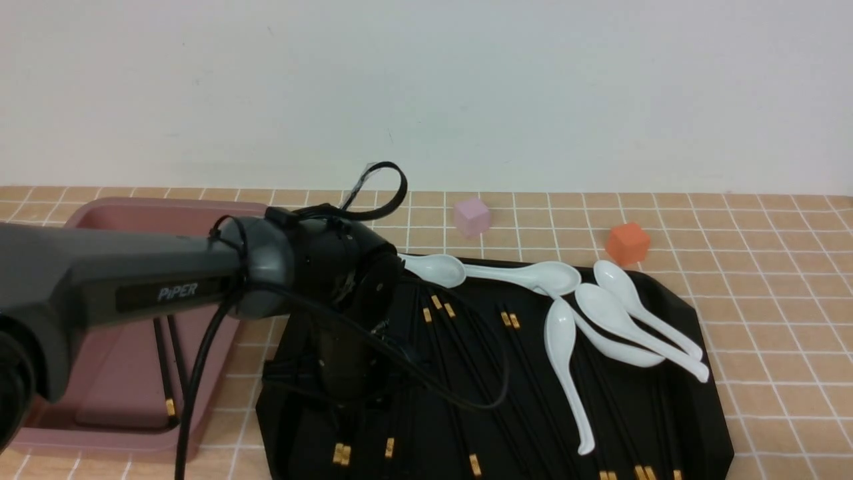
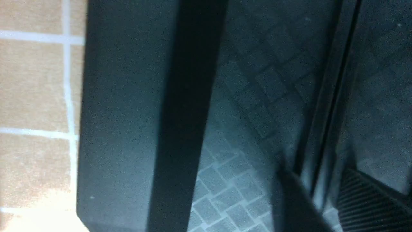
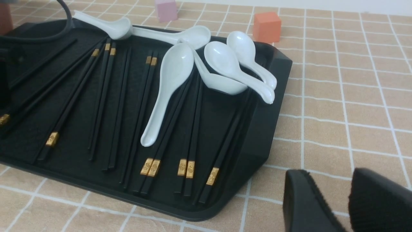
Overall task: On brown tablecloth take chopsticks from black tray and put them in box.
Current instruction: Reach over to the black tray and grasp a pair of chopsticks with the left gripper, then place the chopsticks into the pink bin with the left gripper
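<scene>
The black tray point(image 1: 693, 413) lies on the brown tablecloth point(image 1: 766, 267) and holds several chopsticks point(image 1: 466, 347) and white spoons. My left gripper point(image 1: 346, 393) points down into the tray's left part, mostly hidden by its own wrist. In the left wrist view the gripper point(image 2: 317, 175) is closing its fingers around a pair of chopsticks point(image 2: 325, 112) lying low on the tray floor. The box point(image 1: 153, 203) stands left of the tray with two chopsticks point(image 1: 163, 360) inside. My right gripper point(image 3: 330, 174) is slightly open and empty over the cloth, beside the tray's corner point(image 3: 264, 129).
Several white spoons point(image 1: 563, 347) lie over the chopsticks on the tray's right half; they also show in the right wrist view point(image 3: 167, 90). A pink cube point(image 1: 472, 217) and an orange cube point(image 1: 627, 243) sit on the cloth behind the tray. A wall stands behind.
</scene>
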Controlling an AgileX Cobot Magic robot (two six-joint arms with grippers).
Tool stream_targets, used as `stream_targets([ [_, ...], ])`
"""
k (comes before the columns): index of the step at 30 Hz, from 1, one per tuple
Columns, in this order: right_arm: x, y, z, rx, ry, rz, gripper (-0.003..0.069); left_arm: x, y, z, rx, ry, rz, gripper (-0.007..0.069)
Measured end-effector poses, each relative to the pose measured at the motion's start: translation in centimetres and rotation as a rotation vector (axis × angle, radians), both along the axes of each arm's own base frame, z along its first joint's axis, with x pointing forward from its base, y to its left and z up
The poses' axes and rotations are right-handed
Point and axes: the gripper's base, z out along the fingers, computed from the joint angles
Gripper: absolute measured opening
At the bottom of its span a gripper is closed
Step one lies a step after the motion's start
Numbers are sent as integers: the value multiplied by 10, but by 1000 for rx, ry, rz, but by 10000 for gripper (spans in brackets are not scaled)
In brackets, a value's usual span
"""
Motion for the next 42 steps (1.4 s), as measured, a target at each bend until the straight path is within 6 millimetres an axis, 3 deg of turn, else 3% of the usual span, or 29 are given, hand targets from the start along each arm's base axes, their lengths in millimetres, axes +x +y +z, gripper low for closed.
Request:
stream_targets([
  [3,0,0,0,0,0,0,240,0,-1,0,-6,0,2,118],
  [13,0,0,0,0,0,0,240,-4,-1,10,-33,0,5,113],
  [15,0,0,0,0,0,0,240,-7,1,20,-45,-11,9,113],
  [16,0,0,0,0,0,0,240,-11,4,39,-66,-39,11,113],
  [17,0,0,0,0,0,0,240,-12,4,44,-74,-50,11,113],
  [22,0,0,0,0,0,0,240,-26,17,109,-148,-198,2,113],
  [26,0,0,0,0,0,0,240,-32,53,154,-192,-294,77,113],
  [28,0,0,0,0,0,0,240,-31,76,167,-188,-324,123,113],
  [30,0,0,0,0,0,0,240,-26,113,175,-153,-332,200,113],
  [32,0,0,0,0,0,0,240,-23,133,175,-128,-316,250,113],
  [33,0,0,0,0,0,0,240,-19,155,171,-107,-297,312,113],
  [37,0,0,0,0,0,0,240,-7,202,148,-68,-236,439,113],
  [42,0,0,0,0,0,0,240,11,215,116,-43,-181,451,113],
])
